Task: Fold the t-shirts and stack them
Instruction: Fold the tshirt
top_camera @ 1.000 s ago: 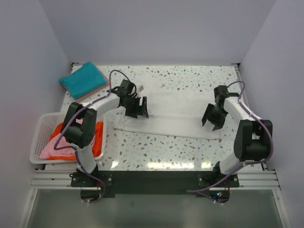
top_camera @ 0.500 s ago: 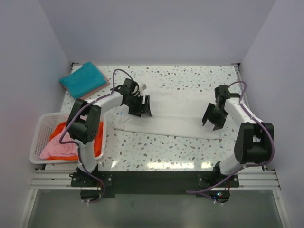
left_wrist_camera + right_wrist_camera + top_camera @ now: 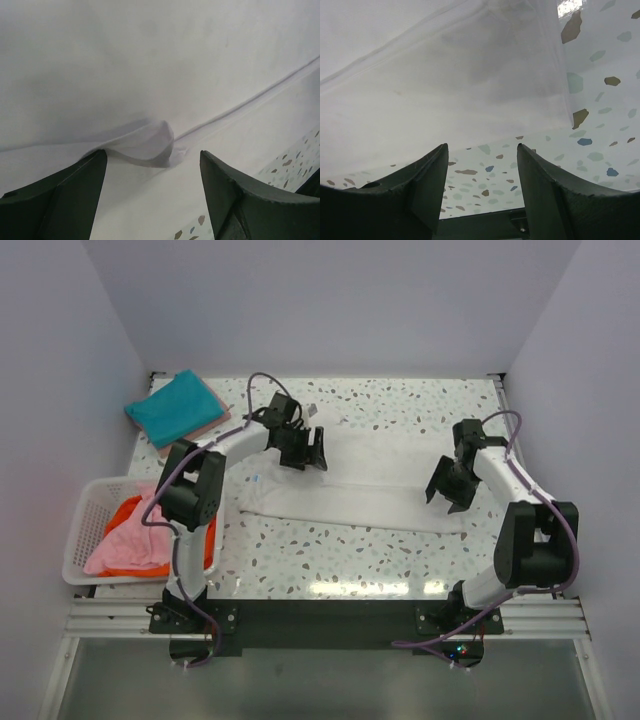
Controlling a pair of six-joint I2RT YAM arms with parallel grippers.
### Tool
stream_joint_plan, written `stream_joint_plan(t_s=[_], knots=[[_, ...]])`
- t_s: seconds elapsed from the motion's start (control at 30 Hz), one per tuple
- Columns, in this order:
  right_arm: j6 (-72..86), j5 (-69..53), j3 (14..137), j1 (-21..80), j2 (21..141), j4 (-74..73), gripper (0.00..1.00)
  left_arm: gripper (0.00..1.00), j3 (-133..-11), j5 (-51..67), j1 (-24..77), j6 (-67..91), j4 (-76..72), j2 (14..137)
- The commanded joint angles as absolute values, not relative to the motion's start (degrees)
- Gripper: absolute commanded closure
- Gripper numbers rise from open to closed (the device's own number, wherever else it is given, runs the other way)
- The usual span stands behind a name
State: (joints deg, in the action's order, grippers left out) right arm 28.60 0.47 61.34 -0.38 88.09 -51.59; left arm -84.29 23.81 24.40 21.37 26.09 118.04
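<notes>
Watch the left gripper [image 3: 312, 458]: its fingers stand wide apart and empty over the far left part of the white shirt [image 3: 370, 485], straddling a small raised ripple in the cloth. If you close there, you probably pinch only that top wrinkle and drag the layers askew. The right gripper [image 3: 447, 490] hovers at the right end of the white shirt, fingers also parted with nothing between them, right by the hem; come down slightly off and you likely catch bare table [image 3: 400, 405] instead of cloth. The white shirt lies flat in a long band, smooth (apart from that ripple). Far left of it sits the folded teal shirt [image 3: 172, 407]; near left, the basket [image 3: 82, 530] holds pink and orange shirts.
</notes>
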Motion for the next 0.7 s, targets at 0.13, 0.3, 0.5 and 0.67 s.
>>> stream_joint_plan(t_s=[0.13, 0.3, 0.5, 0.67], knots=[[30.41, 0.09, 61.08, -0.44, 86.31, -51.24, 0.39, 0.2, -96.93, 21.27, 24.87, 17.76, 24.78, 123.04], [30.85, 0.09, 62.05, -0.53, 87.18, -50.36, 0.39, 0.2, -100.9, 19.78, 24.96, 16.44, 26.54, 122.96], [30.59, -1.23, 63.89, 1.04, 89.2, -48.96, 0.39, 0.19, -95.99, 16.88, 24.87, 15.82, 26.28, 116.55], [30.5, -1.23, 65.48, 2.63, 92.28, -47.03, 0.39, 0.18, -88.79, 16.61, 24.17, 15.38, 26.02, 109.97]])
